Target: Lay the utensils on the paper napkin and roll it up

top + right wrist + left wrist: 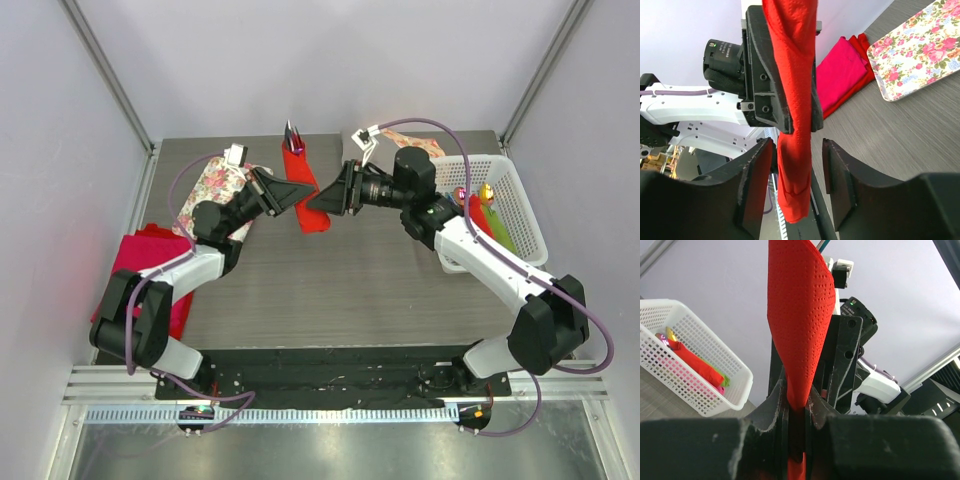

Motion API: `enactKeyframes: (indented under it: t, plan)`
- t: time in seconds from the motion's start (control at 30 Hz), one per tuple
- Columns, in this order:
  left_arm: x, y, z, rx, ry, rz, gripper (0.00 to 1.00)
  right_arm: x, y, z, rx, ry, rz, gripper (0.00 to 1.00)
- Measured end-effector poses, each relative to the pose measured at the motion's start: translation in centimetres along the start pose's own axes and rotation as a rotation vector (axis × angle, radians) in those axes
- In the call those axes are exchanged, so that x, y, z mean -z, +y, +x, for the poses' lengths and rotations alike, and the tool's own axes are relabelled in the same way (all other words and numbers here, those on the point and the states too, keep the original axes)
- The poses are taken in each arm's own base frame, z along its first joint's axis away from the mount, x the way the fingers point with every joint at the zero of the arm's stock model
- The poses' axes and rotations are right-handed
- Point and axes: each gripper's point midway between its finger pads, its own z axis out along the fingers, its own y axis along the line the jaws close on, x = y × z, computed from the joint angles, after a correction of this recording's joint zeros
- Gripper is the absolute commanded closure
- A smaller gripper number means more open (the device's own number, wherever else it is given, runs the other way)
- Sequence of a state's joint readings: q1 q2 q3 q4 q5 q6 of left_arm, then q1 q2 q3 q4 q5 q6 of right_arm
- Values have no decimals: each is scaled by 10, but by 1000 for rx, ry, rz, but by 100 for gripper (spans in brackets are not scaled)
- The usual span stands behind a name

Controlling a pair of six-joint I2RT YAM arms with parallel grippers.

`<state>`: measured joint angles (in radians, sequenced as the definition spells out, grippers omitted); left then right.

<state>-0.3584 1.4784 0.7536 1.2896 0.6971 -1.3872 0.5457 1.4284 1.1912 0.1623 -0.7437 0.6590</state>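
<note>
The paper napkin [299, 166] is a bright red roll held upright above the table's far middle. Dark utensil tips [291, 133] stick out of its far end. My left gripper [301, 196] is shut on the roll; in the left wrist view the red paper [800, 315] rises out of the closed gripper [797, 407]. My right gripper [319, 200] faces it from the right. In the right wrist view this gripper [797, 152] is open, with the roll [792, 165] hanging between its fingers untouched, below the left gripper [772, 75].
A white basket [523, 205] with red, green and pink rolls stands at the right, also in the left wrist view [700, 395]. A floral tray [215, 188] lies at back left. A magenta cloth stack [140, 255] lies on the left edge.
</note>
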Motion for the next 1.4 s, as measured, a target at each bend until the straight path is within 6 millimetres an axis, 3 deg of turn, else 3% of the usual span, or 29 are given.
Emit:
enactKeyframes:
  t: [0.3, 0.6, 0.8, 1.23, 1.4]
  plan:
    - [-5, 7, 0, 15, -14, -11, 100, -2, 5, -2, 7, -8, -20, 56]
    - [-7, 8, 0, 21, -20, -11, 100, -2, 5, -2, 5, -18, -25, 57]
    - [-8, 9, -1, 37, -25, -13, 100, -2, 4, -3, 3, -19, -25, 51]
    - [-8, 12, 0, 45, -28, -20, 100, -3, 0, 0, -7, -11, -16, 52]
    - [-9, 11, 0, 45, -27, -20, 100, -3, -1, 2, -15, -2, -9, 47]
